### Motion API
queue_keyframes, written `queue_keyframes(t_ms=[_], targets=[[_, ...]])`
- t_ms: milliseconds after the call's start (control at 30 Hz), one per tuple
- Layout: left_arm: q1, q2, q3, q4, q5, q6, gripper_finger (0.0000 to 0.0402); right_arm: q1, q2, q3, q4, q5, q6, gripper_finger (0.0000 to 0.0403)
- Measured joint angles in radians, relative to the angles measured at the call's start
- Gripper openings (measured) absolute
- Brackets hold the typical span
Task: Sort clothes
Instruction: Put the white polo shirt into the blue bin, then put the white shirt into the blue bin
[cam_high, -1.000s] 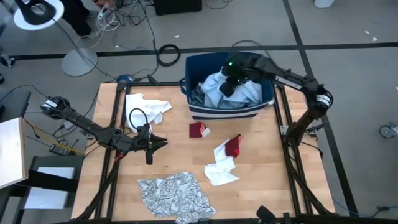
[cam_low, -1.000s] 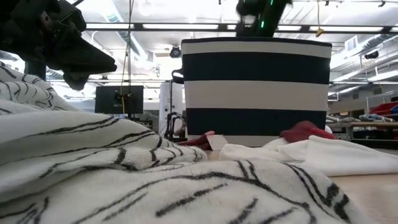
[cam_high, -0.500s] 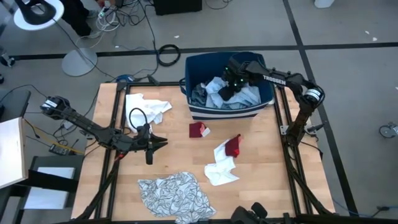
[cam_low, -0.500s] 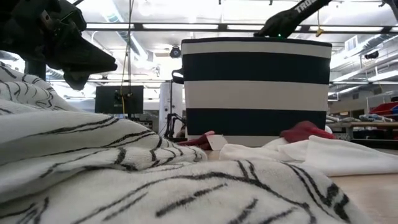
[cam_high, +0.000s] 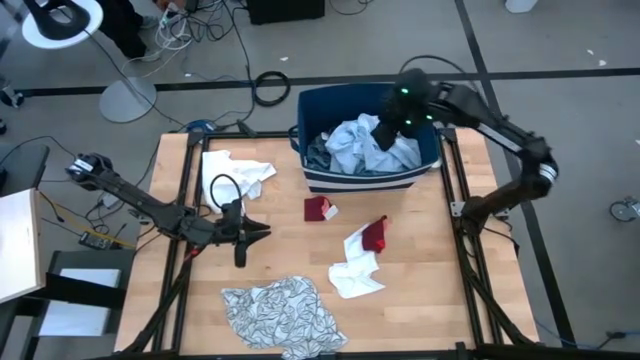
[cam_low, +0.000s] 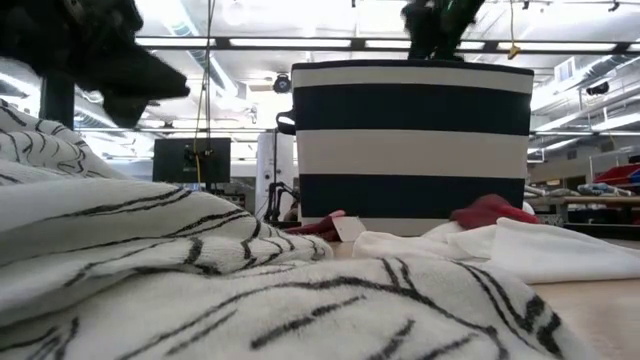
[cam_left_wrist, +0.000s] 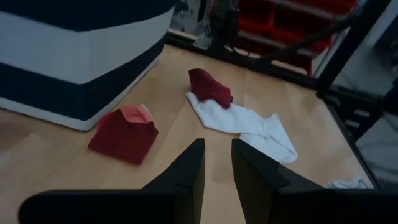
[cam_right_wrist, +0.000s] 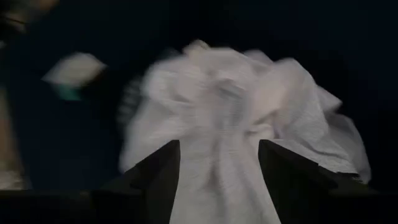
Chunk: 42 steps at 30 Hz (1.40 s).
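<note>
- Bin (cam_high: 360, 182), upper centre of the high view: light blue garment (cam_high: 350, 140) heaped inside, half hidden under the right gripper (cam_high: 385, 135), fingers spread around a bunched fold.
- Leaf-print garment (cam_high: 283, 312) lies crumpled along the bottom edge.
- Left gripper (cam_high: 262, 231), centre-left, fingers narrowly apart, empty.

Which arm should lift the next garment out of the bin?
Right. The right gripper hangs over the bin with its fingers spread around the light blue garment. The left gripper is out over the bare table, away from the bin.
</note>
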Motion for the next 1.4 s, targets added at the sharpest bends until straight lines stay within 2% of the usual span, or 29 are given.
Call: queue_keyframes(t_ms=[200,333,600,700,833,1067,1400], targets=[[-0.033,0.040,0.224,-0.346,0.005,-0.008,0.0085,0.096,-0.161,-0.016,0.003,0.023,0.017,0.0219],[-0.057,0.118,0.361,-0.512,0.062,-0.051,0.0085,0.205,-0.244,-0.059,0.003,0.027,0.081,0.0219],[-0.142,0.368,0.568,-0.726,0.154,-0.134,0.0085,0.501,-0.355,-0.228,0.013,0.218,0.233,0.0217],[-0.167,0.452,0.611,-0.751,0.202,-0.137,0.0085,0.600,-0.379,-0.310,0.056,0.270,0.281,0.0217],[-0.179,0.543,0.635,-0.734,0.326,-0.150,0.0085,0.709,-0.387,-0.441,0.217,0.350,0.315,0.0214],[-0.178,0.679,0.636,-0.617,0.501,-0.271,0.0085,0.842,-0.383,-0.654,0.506,0.356,0.353,0.0213],[-0.177,0.847,0.637,-0.514,0.510,-0.271,0.0085,0.953,-0.383,-0.914,0.897,0.354,0.412,0.0212]])
